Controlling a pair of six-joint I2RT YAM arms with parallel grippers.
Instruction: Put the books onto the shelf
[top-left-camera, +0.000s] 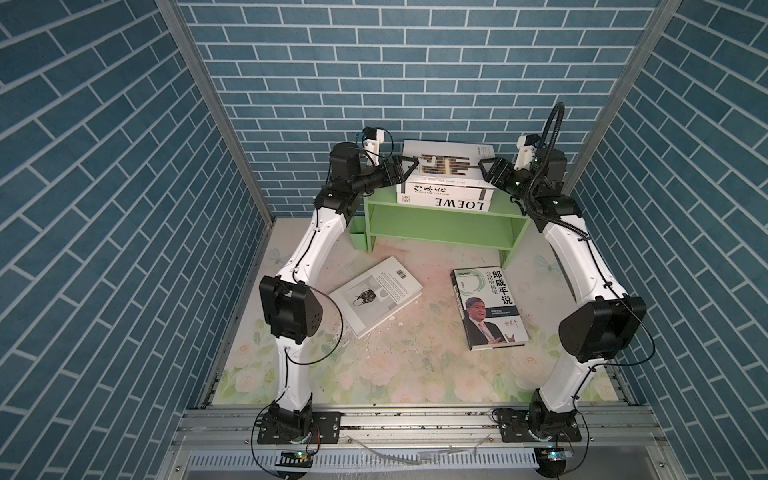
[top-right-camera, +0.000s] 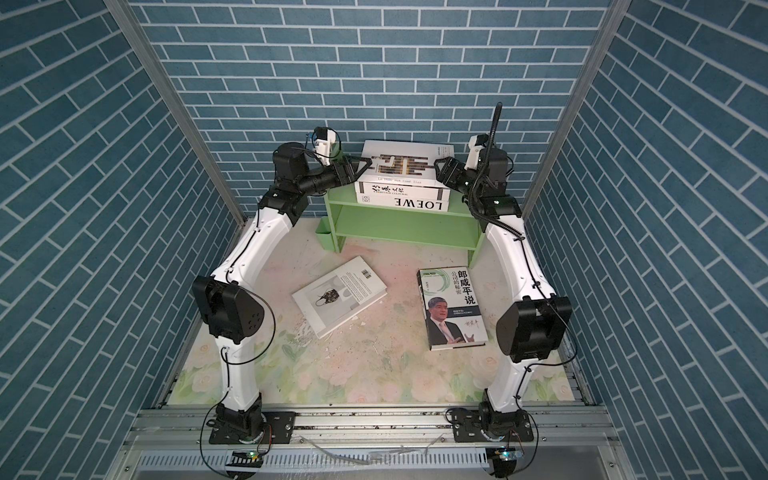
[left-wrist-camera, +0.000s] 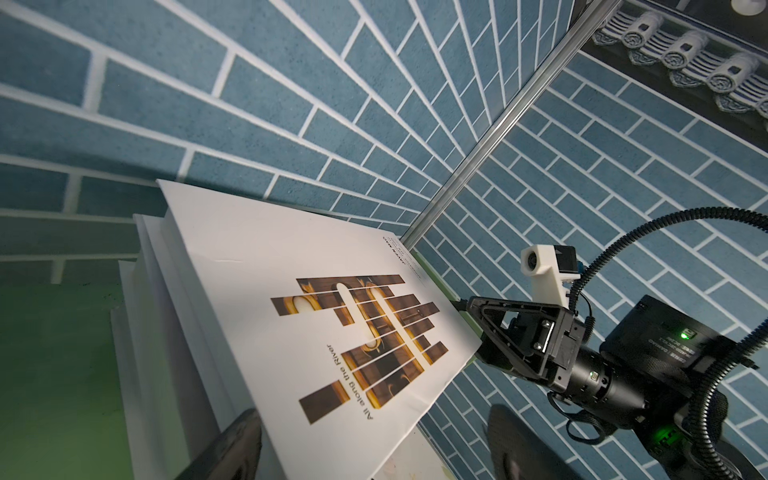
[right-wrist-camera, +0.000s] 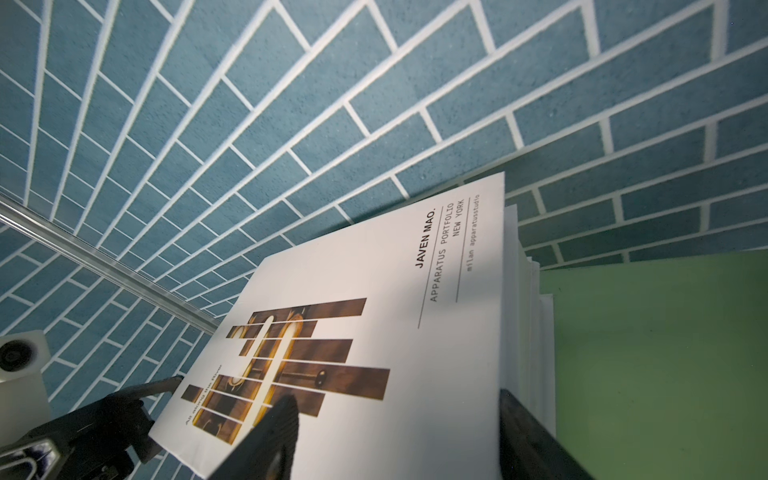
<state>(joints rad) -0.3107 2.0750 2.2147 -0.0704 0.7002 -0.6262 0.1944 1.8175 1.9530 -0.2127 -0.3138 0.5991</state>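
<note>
Three books are stacked flat on top of the light green shelf (top-left-camera: 436, 224) (top-right-camera: 399, 224). The LOEWE book (top-left-camera: 446, 203) lies lowest. The top book (top-left-camera: 446, 160) (left-wrist-camera: 291, 291) (right-wrist-camera: 374, 291) is white with a brown striped graphic. My left gripper (top-left-camera: 409, 164) (left-wrist-camera: 372, 449) is open and straddles this book's left edge, with one finger clear of the cover. My right gripper (top-left-camera: 484, 166) (right-wrist-camera: 401, 440) is at the right edge, part open: one finger lies on the cover and the other is underneath. Two more books lie on the table: a white one (top-left-camera: 376, 293) and a portrait one (top-left-camera: 488, 307).
A small green cup (top-left-camera: 358, 237) hangs at the shelf's left foot. Blue brick walls stand close behind and beside the shelf. The shelf's lower tier (top-left-camera: 440, 239) holds nothing. Both arms arch up from the front rail (top-left-camera: 415, 424) along either side of the floral tabletop (top-left-camera: 415, 365).
</note>
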